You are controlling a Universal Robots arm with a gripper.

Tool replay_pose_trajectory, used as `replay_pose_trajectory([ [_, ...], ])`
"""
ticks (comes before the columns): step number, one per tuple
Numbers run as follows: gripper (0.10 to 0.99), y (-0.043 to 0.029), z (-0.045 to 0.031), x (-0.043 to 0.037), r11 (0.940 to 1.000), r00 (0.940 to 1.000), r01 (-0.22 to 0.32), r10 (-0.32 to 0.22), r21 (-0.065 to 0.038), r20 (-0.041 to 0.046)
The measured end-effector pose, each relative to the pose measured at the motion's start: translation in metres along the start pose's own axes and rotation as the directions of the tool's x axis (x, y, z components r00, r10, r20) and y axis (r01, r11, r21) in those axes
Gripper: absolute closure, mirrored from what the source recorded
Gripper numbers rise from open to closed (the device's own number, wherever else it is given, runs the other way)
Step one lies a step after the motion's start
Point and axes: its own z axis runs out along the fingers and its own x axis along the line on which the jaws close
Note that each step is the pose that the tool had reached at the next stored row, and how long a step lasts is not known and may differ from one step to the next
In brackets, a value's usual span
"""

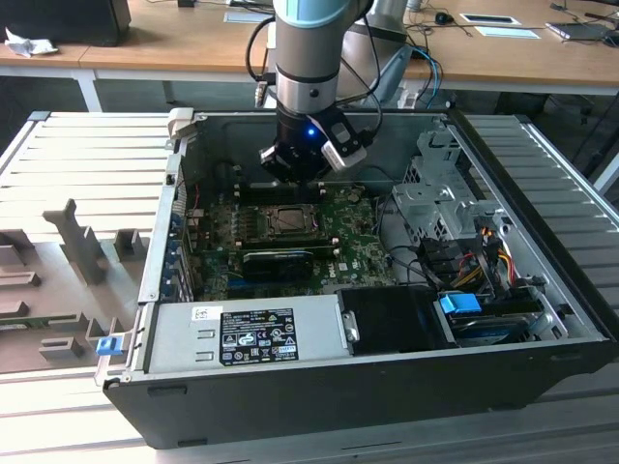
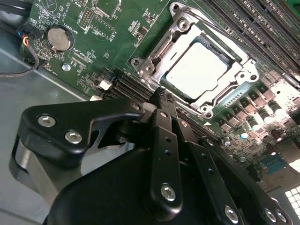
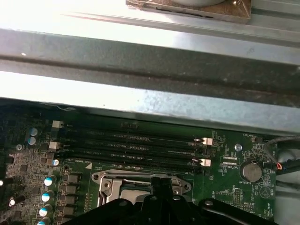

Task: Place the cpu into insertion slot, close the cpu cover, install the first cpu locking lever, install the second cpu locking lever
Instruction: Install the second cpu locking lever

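Observation:
The cpu (image 2: 199, 70) lies flat in the insertion slot (image 1: 290, 220) on the green board, its silver top showing. The cpu cover (image 2: 154, 56), a silver metal frame, is down around it, and the chip shows through its window. My gripper (image 2: 159, 93) hangs just above the board at one edge of the socket, its black fingers pressed together with nothing between them. In the first wrist view the gripper (image 3: 161, 182) stands over the cover's rim (image 3: 108, 180). In the exterior view the gripper (image 1: 295, 172) is behind the socket, inside the open case. Whether the locking levers are latched I cannot tell.
Long black memory slots (image 3: 136, 140) run beside the socket, near the case wall (image 3: 140, 61). A coin battery (image 2: 58, 37) sits on the board. A long black card (image 1: 280, 259), a power supply (image 1: 242, 333) and a metal drive cage (image 1: 435, 188) with cables fill the case.

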Motion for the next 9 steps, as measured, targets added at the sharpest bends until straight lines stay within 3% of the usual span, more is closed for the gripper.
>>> replay_pose_trajectory([
  [6,0.98,-0.0055,-0.0021,0.0006,1.0,1.0,0.0,0.0,0.0,-0.0001],
  [9,0.98,-0.0042,-0.0133,0.0001,1.0,1.0,0.0,0.0,0.0,0.0001],
])
